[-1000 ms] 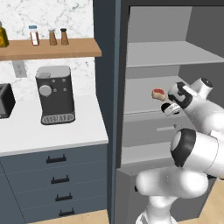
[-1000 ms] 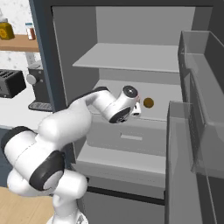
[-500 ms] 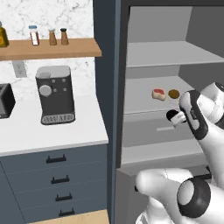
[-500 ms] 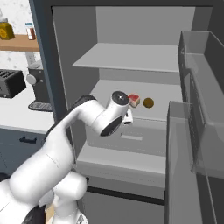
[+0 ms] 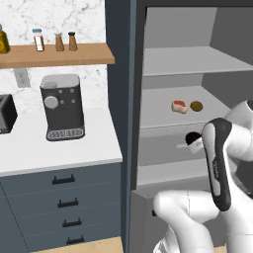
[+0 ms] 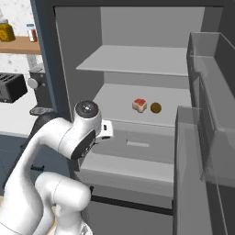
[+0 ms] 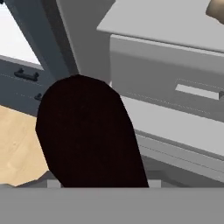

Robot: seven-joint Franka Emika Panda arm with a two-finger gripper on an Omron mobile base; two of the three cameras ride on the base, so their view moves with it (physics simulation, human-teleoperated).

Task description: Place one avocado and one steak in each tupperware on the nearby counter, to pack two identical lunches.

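Note:
A steak (image 5: 179, 105) and a dark avocado (image 5: 196, 105) lie side by side on the middle shelf of the open fridge; both appear again as steak (image 6: 139, 104) and avocado (image 6: 156, 108). My gripper (image 5: 191, 140) hangs in front of the fridge drawer, below that shelf, shut on a second dark avocado (image 7: 87, 135). This avocado hides the fingertips in the hand view. The white counter (image 5: 59, 148) over dark drawers lies to the left of the fridge.
A coffee machine (image 5: 62, 106) and a toaster (image 5: 5, 113) stand on the counter under a wooden shelf (image 5: 54, 53) with bottles. The fridge door with its clear bins (image 6: 206, 137) stands open on the right. A grey fridge drawer (image 6: 137, 144) sits under the shelf.
The arm has drawn back from the shelf, down and out toward the fridge's front. The steak and avocado left on the shelf, partly covered before, now show.

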